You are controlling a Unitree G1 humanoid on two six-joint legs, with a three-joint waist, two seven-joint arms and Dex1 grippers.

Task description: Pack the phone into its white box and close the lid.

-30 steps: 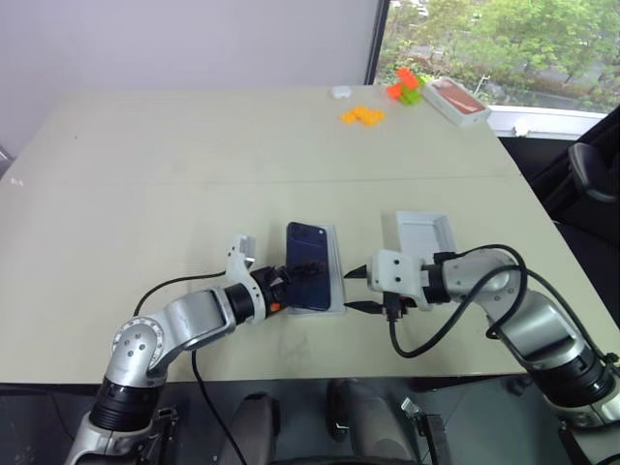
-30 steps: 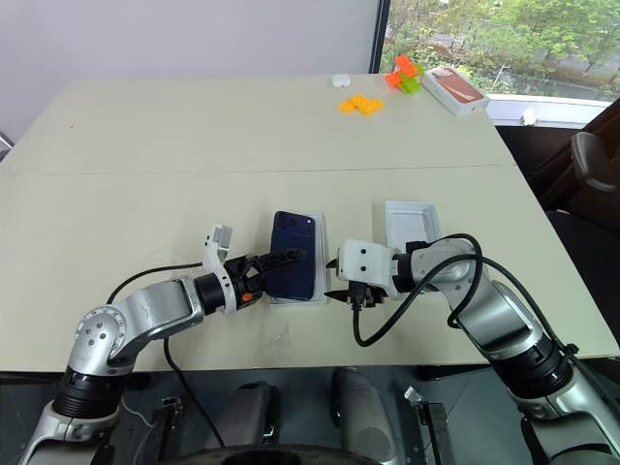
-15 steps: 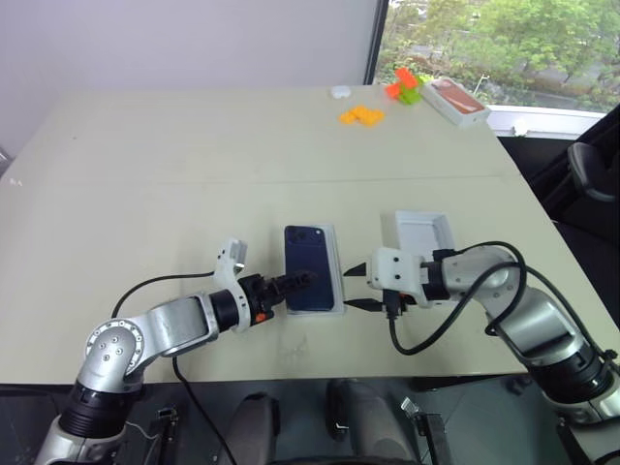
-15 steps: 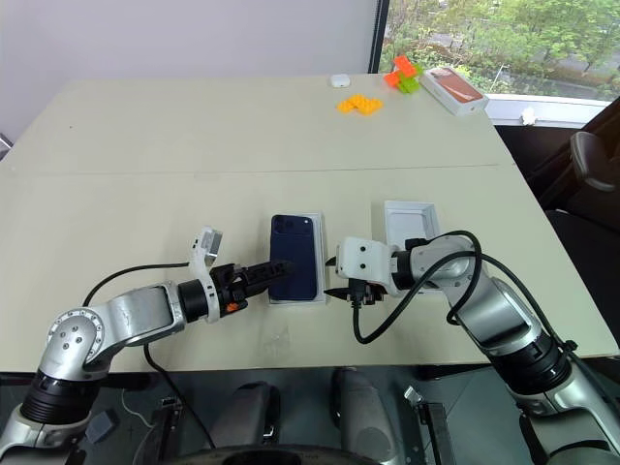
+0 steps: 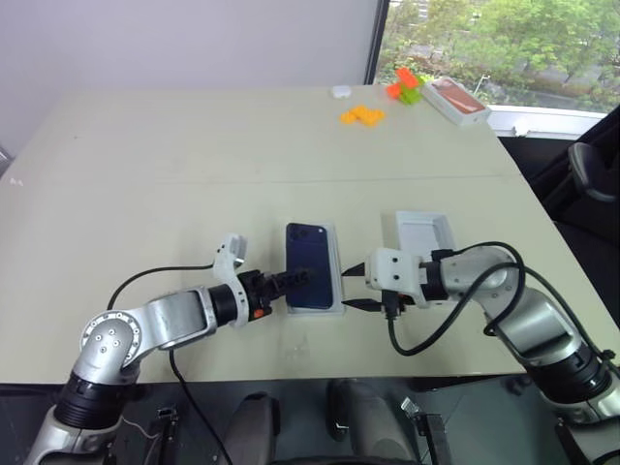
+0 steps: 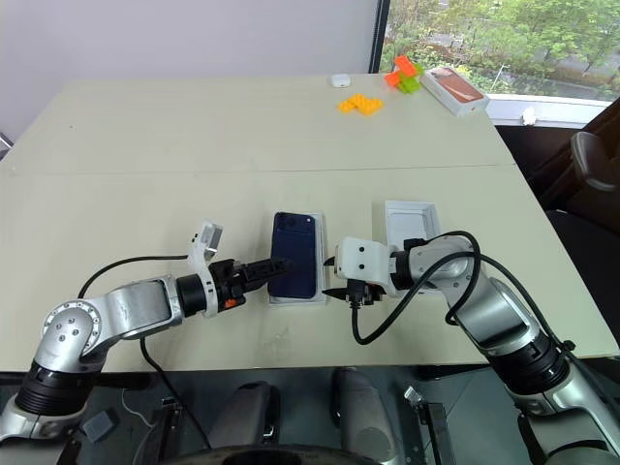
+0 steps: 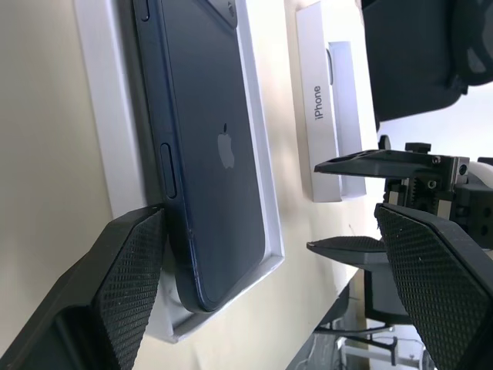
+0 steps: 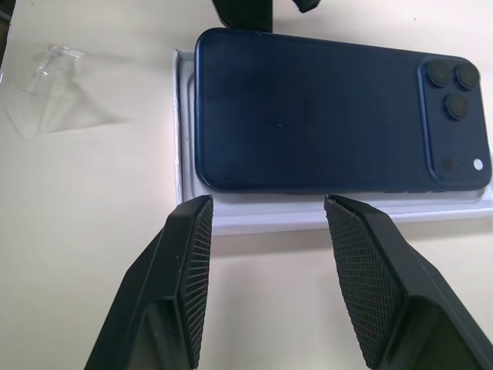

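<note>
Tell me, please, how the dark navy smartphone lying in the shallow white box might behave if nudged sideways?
The dark navy smartphone looks rigid, so it would probably shift as one piece. Its glossy back looks slippery. It sits askew in the shallow white box, one edge over the rim, so it may tilt or drop in.

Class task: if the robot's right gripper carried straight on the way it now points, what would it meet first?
Most likely the long edge of the shallow white box base, with the dark navy-blue phone lying in it. The right gripper faces that edge with its fingers open; depth is uncertain.

Phone point(image 5: 311, 278) in box point(image 5: 338, 270), lid point(image 5: 423, 232) right
</note>
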